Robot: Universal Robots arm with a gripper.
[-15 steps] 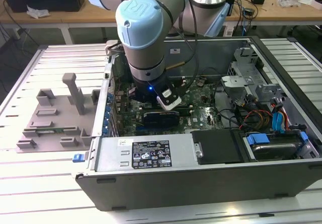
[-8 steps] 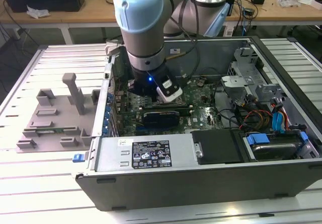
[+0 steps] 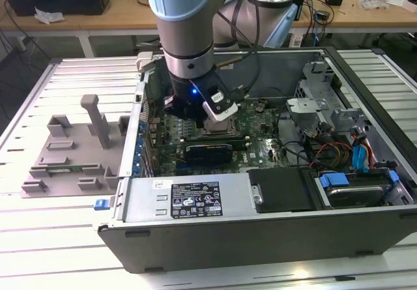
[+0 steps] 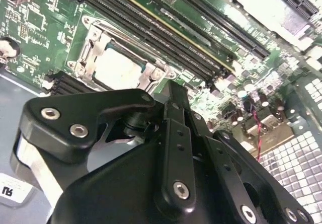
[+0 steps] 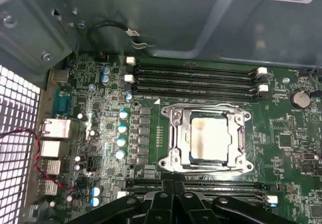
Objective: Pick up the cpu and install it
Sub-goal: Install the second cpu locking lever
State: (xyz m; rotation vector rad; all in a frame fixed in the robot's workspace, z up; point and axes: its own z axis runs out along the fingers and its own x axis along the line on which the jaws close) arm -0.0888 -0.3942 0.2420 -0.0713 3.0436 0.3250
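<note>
Inside the open computer case [image 3: 273, 238], the cpu [image 5: 210, 138] sits in its socket frame [image 5: 173, 133] on the motherboard [image 5: 100, 133]. Just above hovers the gripper [image 3: 218, 111], apart from it; its jaws are closed.

One cpu [image 5: 209, 138], several memory slots [image 5: 196, 81]

The cpu [image 5: 210, 139] lies inside its metal socket frame [image 5: 173, 133], open from above. Rows of memory slots [image 5: 196, 78] border one side and capacitors [image 5: 122, 133] another. The arm [image 3: 189, 49] stands directly over it; at the exterior view's right, cables [image 3: 326, 153] crowd the case.
</note>
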